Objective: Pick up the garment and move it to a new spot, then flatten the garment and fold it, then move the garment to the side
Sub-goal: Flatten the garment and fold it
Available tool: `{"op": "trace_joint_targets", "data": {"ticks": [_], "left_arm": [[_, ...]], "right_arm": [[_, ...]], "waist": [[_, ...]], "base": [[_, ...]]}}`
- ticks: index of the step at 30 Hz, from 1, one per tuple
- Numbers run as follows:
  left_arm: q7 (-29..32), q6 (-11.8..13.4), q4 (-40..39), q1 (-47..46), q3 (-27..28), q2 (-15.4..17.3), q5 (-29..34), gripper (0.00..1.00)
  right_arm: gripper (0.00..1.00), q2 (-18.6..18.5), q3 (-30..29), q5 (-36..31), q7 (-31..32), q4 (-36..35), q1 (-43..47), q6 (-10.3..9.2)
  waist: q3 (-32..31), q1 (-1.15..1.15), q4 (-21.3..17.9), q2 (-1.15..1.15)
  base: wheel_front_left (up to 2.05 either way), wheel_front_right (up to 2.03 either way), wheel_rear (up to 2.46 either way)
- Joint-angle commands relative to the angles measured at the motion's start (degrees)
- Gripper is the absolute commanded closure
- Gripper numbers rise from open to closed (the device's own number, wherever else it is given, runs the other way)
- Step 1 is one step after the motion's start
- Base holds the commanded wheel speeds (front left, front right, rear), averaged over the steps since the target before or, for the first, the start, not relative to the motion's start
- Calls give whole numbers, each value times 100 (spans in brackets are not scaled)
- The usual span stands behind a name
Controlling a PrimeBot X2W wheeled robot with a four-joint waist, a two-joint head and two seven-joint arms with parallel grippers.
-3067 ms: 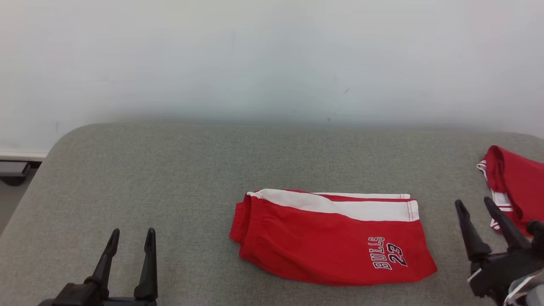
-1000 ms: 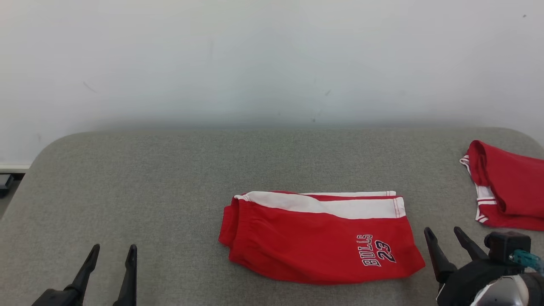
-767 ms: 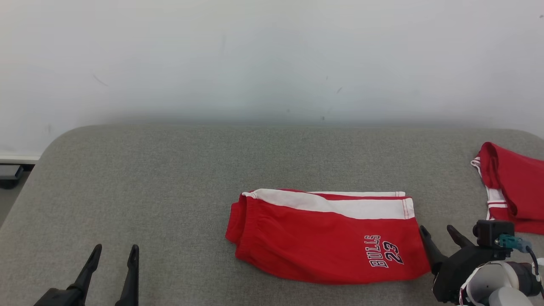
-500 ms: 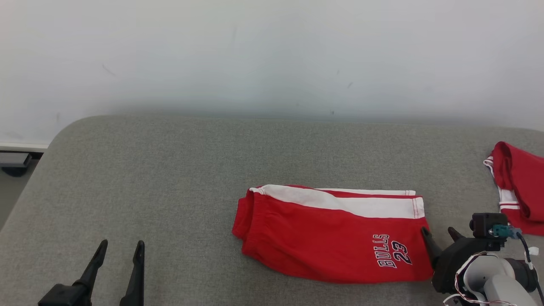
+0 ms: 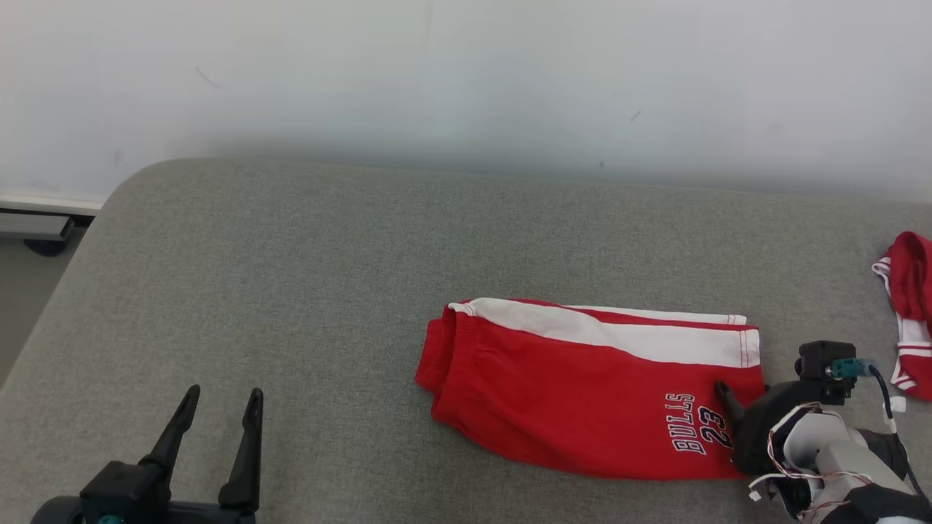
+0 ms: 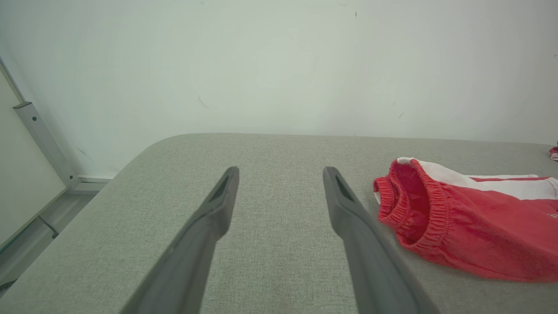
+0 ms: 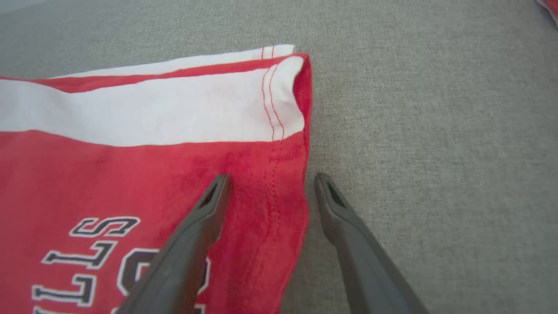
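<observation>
Here, a pair of red shorts [image 5: 582, 393] w/ a white side stripe and "BULLS 23" lettering is seen lying folded flat on a grey fabric-covered bench [image 5: 291, 276], right of centre in the head view. The R claw [image 7: 271, 183] is held spread apart at the shorts' leg-hem end. One finger is placed over the red fabric next to the lettering, the other over bare bench just beside the hem edge. Whether the fingers touch the cloth can't be told. The L claw [image 5: 223, 397] is likewise released, w/ nothing betw. its fingers, near the bench's front left and apart from the elastic waistband [image 6: 418, 209]. A second red-and-white garment [image 5: 910, 313] is seen at the far right edge. A pale wall [image 5: 466, 73] is seen behind.
</observation>
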Motion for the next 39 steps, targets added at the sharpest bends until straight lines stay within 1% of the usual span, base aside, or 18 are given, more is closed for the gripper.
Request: {"op": "trace_joint_targets", "data": {"ticks": [1,7,9,10,12,19,23,28,31,36,39], "left_arm": [[-58,-24,50,-114,-1,19,-8,0],[-101,-38,148,-222,-50,10,-21,0],[-108,-33,170,-242,-67,6,-21,0],[-111,-35,182,-251,-74,8,-26,0],[-112,-38,207,-259,-84,13,-38,0],[-145,-10,281,-174,-109,25,-79,0],[-165,-6,307,-125,-126,24,-117,0],[-213,-18,339,-97,-154,8,-153,0],[-237,-9,353,-110,-183,-16,-176,0],[-274,-10,381,-169,-233,-46,-192,0],[-306,-30,430,-215,-276,-66,-189,0]], "right_arm": [[0,38,106,98,-11,138,-110,-3],[0,133,434,346,-18,331,-326,-2],[0,168,554,498,143,399,-361,-2],[17,165,634,571,214,414,-375,-1],[100,134,743,746,274,385,-407,-2],[100,-283,1121,1205,375,186,-507,-7],[100,-619,1319,1456,434,59,-458,-7],[100,-905,1578,1925,651,-331,-343,-7],[100,-996,1640,2528,967,-814,-266,-7],[100,-1203,1666,3699,1703,-1819,-123,-7],[100,-1282,1680,4230,2112,-2293,-59,-7]], "waist": [[70,0,31,0],[125,0,42,0],[125,0,41,0],[118,0,41,0],[91,0,38,0],[-29,0,-26,0],[-86,0,-66,0],[-115,0,-124,0],[-113,0,-154,0],[-80,0,-181,0],[-75,0,-157,0]], "base": [[0,0,0],[0,0,0],[0,0,0],[0,0,0],[0,0,0],[0,0,0],[0,0,0],[0,0,0],[0,0,0],[0,0,0],[0,0,0]]}}
